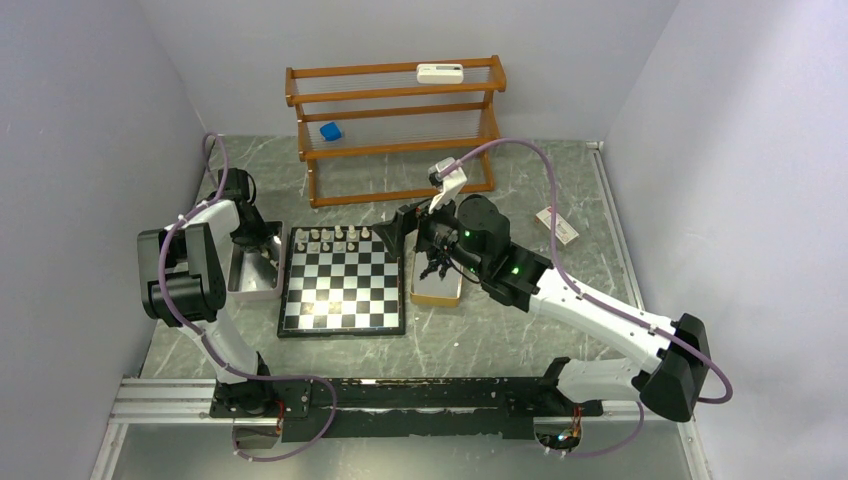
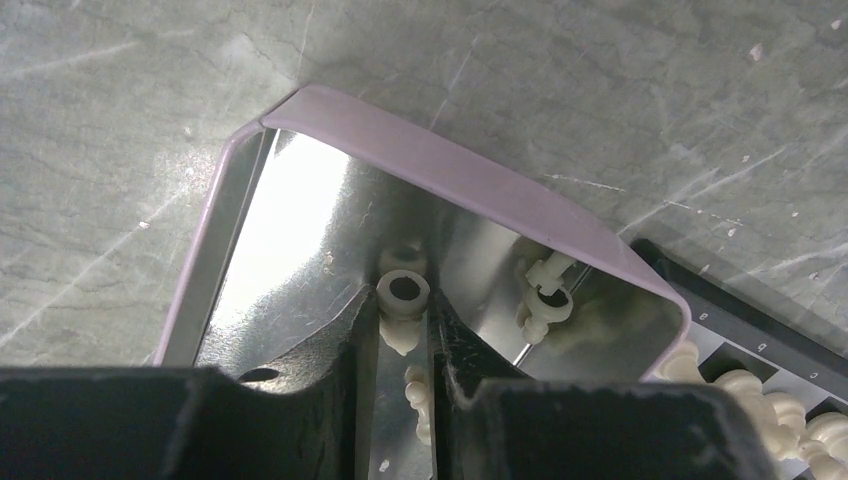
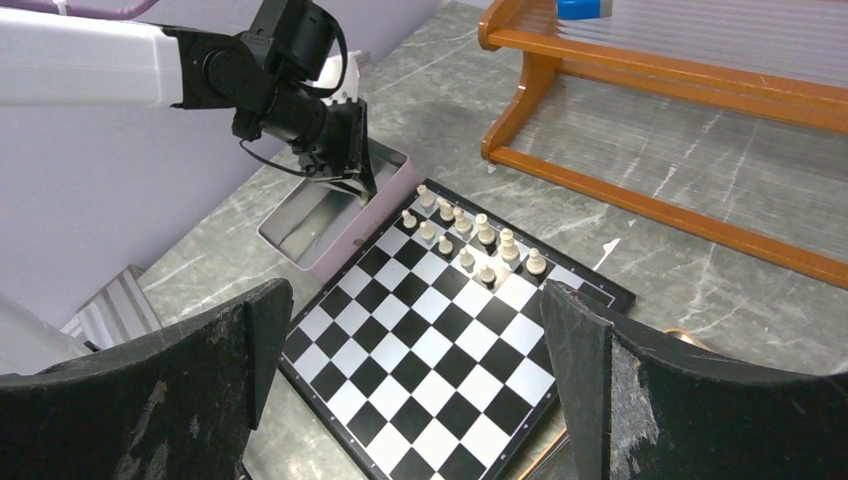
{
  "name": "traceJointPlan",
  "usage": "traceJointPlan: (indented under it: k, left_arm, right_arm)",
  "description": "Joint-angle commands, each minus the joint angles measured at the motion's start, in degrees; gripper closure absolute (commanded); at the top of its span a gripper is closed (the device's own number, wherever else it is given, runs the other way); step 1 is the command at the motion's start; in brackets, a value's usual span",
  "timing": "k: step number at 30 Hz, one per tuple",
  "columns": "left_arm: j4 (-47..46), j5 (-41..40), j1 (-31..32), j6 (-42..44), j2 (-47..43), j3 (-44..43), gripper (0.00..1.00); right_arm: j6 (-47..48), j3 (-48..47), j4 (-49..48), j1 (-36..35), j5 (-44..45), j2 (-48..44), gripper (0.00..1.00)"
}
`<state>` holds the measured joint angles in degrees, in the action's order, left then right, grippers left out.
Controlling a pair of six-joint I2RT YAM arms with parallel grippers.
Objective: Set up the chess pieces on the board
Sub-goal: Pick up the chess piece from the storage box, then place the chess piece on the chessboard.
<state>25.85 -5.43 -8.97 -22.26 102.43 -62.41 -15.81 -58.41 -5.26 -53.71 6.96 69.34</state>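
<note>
Wooden rack (image 1: 395, 120) — blue block (image 1: 331, 131) and white box (image 1: 440, 72) shelved, silver tray (image 1: 258, 287)

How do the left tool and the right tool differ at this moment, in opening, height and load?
The left tool has narrow jaws around a cream chess piece; the right tool has wide jaws with nothing between them. The left tool is down inside the metal tray left of the board; the right tool is raised, looking down on the board from its other side. Both have black fingers.
</note>
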Motion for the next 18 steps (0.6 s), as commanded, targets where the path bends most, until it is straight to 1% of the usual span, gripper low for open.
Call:
traceJointPlan:
  k: [1,4,8,14,18]
  left_arm:
    - [3.09,-0.05,-0.70,-0.22,0.22,0.45,0.83]
    - [3.65,0.18,-0.90,-0.53,-1.10,0.36,0.85]
    - [4.78,1.67,-1.42,-1.01,-3.74,-0.26,0.86]
    - [7.39,4.89,-2.56,-1.75,-8.14,-3.26,0.86]
    - [8.17,11.01,-3.36,-2.87,-11.03,-3.75,0.86]
  right_arm:
    - [-1.94,1.15,-0.01,-0.14,2.85,-1.72,0.00]
    - [-3.08,0.77,1.25,-0.01,5.68,-1.90,0.00]
    - [-2.62,1.13,0.52,0.05,5.26,-2.46,0.00]
    - [-4.64,3.13,-2.73,0.08,4.22,-3.92,0.09]
    - [-5.85,4.30,-5.42,0.02,2.24,-3.42,0.16]
